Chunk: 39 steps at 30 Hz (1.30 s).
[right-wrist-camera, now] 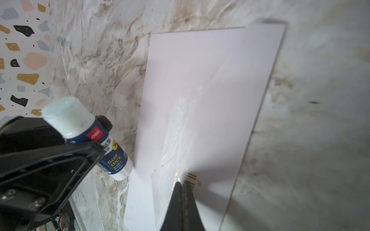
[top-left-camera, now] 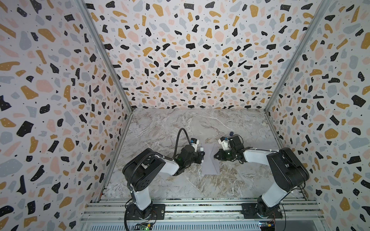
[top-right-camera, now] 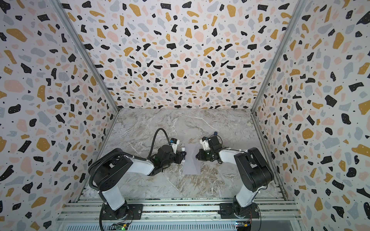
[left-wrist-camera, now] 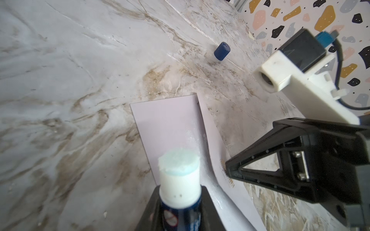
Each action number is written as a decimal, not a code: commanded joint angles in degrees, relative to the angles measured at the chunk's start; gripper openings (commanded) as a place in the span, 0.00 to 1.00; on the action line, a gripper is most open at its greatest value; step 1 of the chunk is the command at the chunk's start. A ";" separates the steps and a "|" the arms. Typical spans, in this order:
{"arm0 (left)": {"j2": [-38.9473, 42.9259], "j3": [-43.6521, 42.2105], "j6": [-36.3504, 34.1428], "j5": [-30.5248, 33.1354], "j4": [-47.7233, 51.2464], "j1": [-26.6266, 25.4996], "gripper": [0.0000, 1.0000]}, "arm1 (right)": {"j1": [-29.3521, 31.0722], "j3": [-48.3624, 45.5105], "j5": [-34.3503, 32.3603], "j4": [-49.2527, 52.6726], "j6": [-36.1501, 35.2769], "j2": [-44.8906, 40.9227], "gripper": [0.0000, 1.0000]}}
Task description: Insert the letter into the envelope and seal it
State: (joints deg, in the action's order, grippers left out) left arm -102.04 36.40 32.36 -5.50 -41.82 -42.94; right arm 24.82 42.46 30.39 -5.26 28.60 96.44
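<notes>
The pale lavender-grey envelope point(top-left-camera: 209, 166) point(top-right-camera: 189, 168) lies flat on the marble table between both arms. A smear of glue shows on it point(right-wrist-camera: 210, 80) point(left-wrist-camera: 170, 124). My left gripper point(top-left-camera: 202, 155) point(left-wrist-camera: 180, 192) is shut on an uncapped blue glue stick point(left-wrist-camera: 180, 180) point(right-wrist-camera: 88, 130) at the envelope's left edge, white tip up. My right gripper point(top-left-camera: 215, 157) point(right-wrist-camera: 181, 183) is shut on the point of the envelope's flap, by a small gold mark. The flap bows up towards those jaws point(left-wrist-camera: 227, 170). The letter is hidden in every view.
A small blue cap point(left-wrist-camera: 221, 51) point(top-left-camera: 231, 133) stands on the table behind the right arm's wrist. Terrazzo-patterned walls point(top-left-camera: 180, 60) close the table on three sides. Metal rails point(top-left-camera: 200, 208) carry both arm bases along the front.
</notes>
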 commanded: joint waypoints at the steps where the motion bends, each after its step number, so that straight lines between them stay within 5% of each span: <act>1: -1.32 0.77 -0.50 0.22 -0.72 -0.30 0.00 | 0.97 2.43 -0.25 -0.83 0.93 1.15 0.02; 39: -3.73 4.86 0.51 -1.73 2.17 -0.26 0.00 | 3.77 3.03 -1.56 1.95 -1.69 4.96 0.00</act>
State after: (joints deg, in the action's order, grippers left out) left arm -104.47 40.47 32.71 -6.79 -39.44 -42.92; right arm 28.16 45.30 30.17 -7.46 28.32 100.57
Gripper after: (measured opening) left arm 0.223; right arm 0.041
